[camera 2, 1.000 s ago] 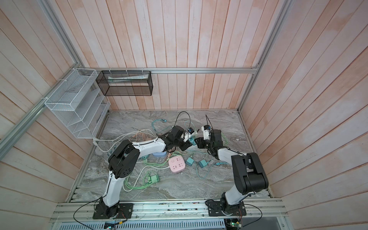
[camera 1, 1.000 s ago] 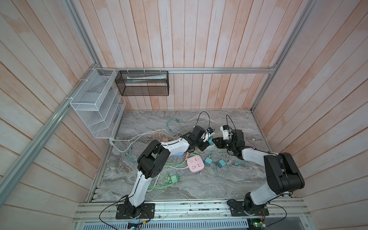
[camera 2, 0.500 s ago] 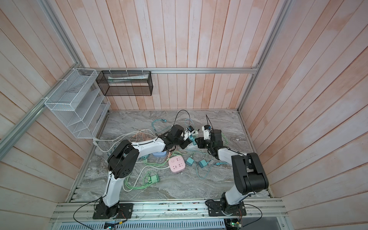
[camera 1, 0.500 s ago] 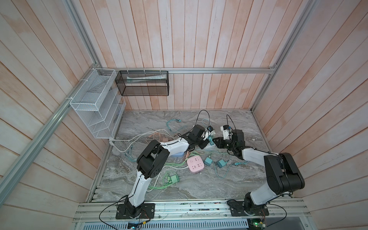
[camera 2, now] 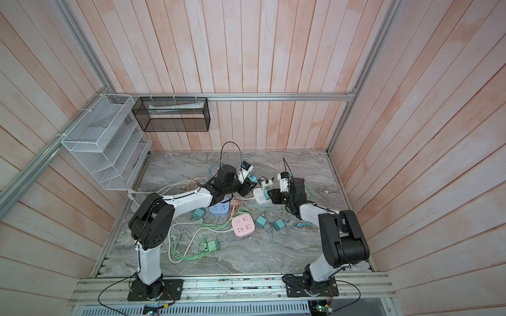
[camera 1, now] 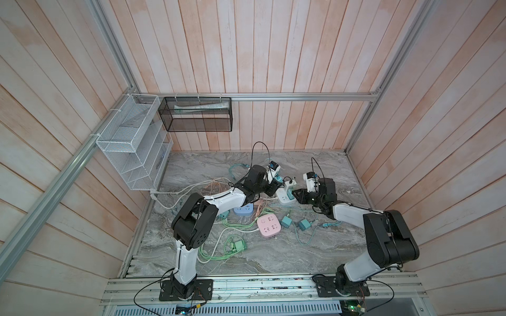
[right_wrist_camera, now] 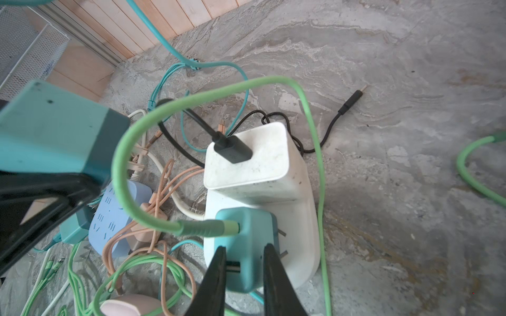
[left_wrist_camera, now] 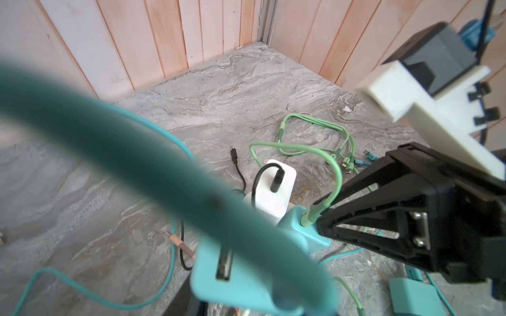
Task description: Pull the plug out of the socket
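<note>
Marble tabletop (camera 1: 315, 246): right jaws pinch teal plug (right_wrist_camera: 249, 246) on white socket (right_wrist_camera: 301, 246); left jaws grip charger (right_wrist_camera: 49, 131).

The socket (right_wrist_camera: 304, 219) lies centre-far on the surface (camera 1: 315, 246); a charger (right_wrist_camera: 260, 175) stands on its far end, the plug (right_wrist_camera: 254, 240) on its near end. An outlet block (camera 1: 269, 225) lies nearer.
</note>
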Robot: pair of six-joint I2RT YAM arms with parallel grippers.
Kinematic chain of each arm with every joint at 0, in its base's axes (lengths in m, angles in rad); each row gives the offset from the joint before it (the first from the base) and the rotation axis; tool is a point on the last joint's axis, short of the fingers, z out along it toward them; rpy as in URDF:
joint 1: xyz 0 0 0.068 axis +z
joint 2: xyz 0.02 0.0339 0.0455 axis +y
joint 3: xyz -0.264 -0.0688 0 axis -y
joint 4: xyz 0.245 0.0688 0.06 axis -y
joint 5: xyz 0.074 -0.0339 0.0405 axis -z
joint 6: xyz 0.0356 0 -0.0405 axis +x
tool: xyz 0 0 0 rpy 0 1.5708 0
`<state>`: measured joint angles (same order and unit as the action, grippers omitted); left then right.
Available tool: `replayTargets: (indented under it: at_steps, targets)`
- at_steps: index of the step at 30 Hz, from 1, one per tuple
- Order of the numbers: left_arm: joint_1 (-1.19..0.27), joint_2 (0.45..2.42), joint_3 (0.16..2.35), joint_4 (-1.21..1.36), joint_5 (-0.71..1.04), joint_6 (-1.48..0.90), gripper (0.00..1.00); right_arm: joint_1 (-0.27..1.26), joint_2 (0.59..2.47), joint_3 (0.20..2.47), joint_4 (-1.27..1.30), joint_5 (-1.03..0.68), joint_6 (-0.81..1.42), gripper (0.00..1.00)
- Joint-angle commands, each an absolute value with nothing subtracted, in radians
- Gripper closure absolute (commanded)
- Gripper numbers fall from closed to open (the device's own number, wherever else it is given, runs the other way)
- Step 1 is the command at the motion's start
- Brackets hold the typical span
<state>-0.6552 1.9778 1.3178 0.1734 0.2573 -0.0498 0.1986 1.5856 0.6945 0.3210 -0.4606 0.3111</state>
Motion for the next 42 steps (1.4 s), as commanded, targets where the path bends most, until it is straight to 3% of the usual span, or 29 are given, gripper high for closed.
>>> replayTargets:
  at_steps: [1, 7, 14, 23, 28, 31, 33, 36, 39, 42]
  targets:
    - [-0.632, 1.959, 1.288, 0.219, 0.305, -0.147, 0.83, 0.204, 1.621, 0.651, 0.123, -0.413, 0.297, 0.78]
    - [-0.600, 1.988, 1.293, 0.209, 0.343, -0.212, 0.81, 0.203, 1.622, 0.654, 0.122, -0.413, 0.298, 0.78]
    - [-0.567, 2.048, 1.299, 0.218, 0.382, -0.271, 0.72, 0.202, 1.610, 0.651, 0.114, -0.403, 0.298, 0.78]
    - [-0.534, 2.104, 1.332, 0.168, 0.390, -0.298, 0.72, 0.203, 1.608, 0.655, 0.109, -0.400, 0.298, 0.78]
    - [-0.529, 2.127, 1.355, 0.124, 0.406, -0.293, 0.63, 0.203, 1.603, 0.655, 0.106, -0.400, 0.298, 0.78]
    - [-0.529, 2.126, 1.347, 0.121, 0.410, -0.297, 0.56, 0.202, 1.597, 0.655, 0.104, -0.398, 0.296, 0.71]
    - [-0.529, 2.127, 1.348, 0.116, 0.410, -0.298, 0.46, 0.202, 1.592, 0.656, 0.100, -0.401, 0.296, 0.68]
    - [-0.526, 2.123, 1.357, 0.095, 0.403, -0.290, 0.42, 0.202, 1.575, 0.660, 0.095, -0.403, 0.297, 0.63]
    - [-0.523, 2.110, 1.366, 0.073, 0.381, -0.284, 0.30, 0.202, 1.546, 0.665, 0.084, -0.397, 0.298, 0.57]
    - [-0.522, 2.094, 1.361, 0.069, 0.366, -0.278, 0.27, 0.202, 1.521, 0.667, 0.075, -0.394, 0.293, 0.54]
